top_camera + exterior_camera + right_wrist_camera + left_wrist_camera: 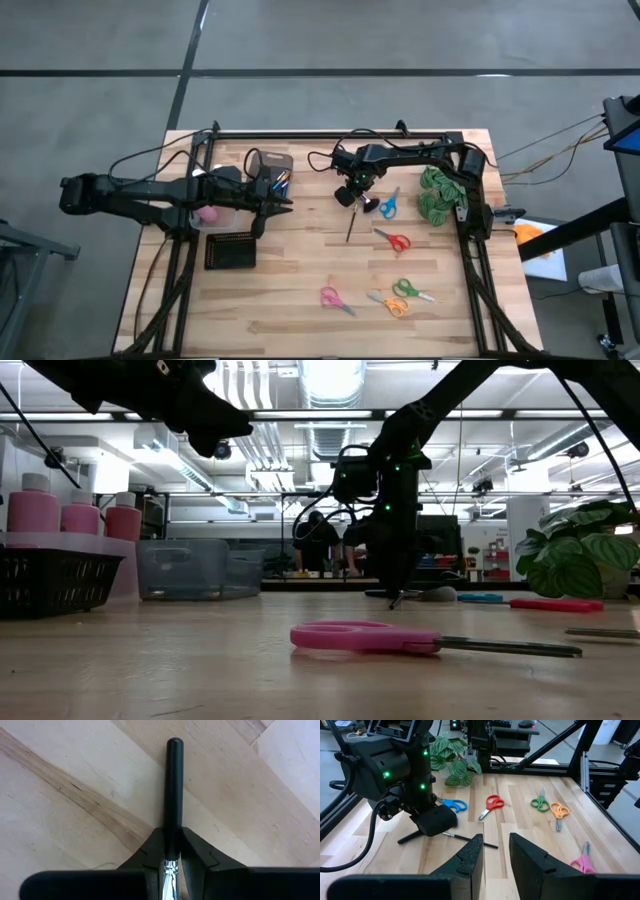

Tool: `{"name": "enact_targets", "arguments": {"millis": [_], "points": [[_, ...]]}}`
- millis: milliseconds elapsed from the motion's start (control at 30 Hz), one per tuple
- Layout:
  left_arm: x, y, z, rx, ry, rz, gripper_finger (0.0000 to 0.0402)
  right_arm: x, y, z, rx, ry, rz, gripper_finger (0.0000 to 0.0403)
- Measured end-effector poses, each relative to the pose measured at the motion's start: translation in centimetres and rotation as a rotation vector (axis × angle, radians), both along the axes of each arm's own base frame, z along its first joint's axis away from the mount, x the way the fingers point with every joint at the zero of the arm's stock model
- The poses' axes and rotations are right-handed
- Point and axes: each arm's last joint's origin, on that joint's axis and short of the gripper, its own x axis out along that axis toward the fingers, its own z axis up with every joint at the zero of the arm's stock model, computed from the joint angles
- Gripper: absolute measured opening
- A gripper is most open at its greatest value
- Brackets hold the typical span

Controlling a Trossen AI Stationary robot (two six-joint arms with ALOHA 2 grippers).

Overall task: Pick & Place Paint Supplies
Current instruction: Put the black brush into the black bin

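My right gripper [355,196] stands fingers-down on the table's middle, shut on a black-handled brush [173,785]. In the left wrist view that handle [410,838] sticks out from under the right gripper [436,822]. A thin dark paintbrush [350,226] lies flat on the wood just nearside of it. Three pink bottles with white caps [78,515] stand in a clear bin [212,214] at the left. My left gripper [495,851] hovers open above the table beside that bin, nothing between its fingers. My right gripper pinches the black brush's handle [172,851] between its two fingers, just where the handle meets the silver ferrule [171,869]. The fingers come from above, pointing down, and lie across the brush. The handle's free end [174,744] lies low along the wood.
Scissors lie scattered: blue [388,205], red [394,240], green [408,290], orange [392,304], pink [335,300]. A leafy plant [440,195] stands at the right. A black basket [230,250] and a grey bin [270,170] sit at the left.
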Motion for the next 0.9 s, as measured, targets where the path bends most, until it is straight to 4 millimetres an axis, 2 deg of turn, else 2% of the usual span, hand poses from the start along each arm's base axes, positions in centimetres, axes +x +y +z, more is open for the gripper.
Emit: {"name": "enact_targets", "arguments": {"millis": [233,667,800,900], "points": [[0.0,0.0,0.0,0.000,0.000,0.000,0.0097,0.0,0.0,0.0,0.009,-0.004,0.001,0.0049],[0.0,0.0,0.0,0.003,0.000,-0.001,0.0097,0.0,0.0,0.0,0.016,-0.007,0.001,0.0052],[0.0,0.0,0.0,0.003,0.000,-0.001,0.0097,0.0,0.0,0.7,0.009,-0.035,0.002,0.0052],[0.0,0.0,0.0,0.003,0.000,-0.001,0.0097,-0.3,0.2,2.6,-0.008,-0.082,0.005,0.0052]]}}
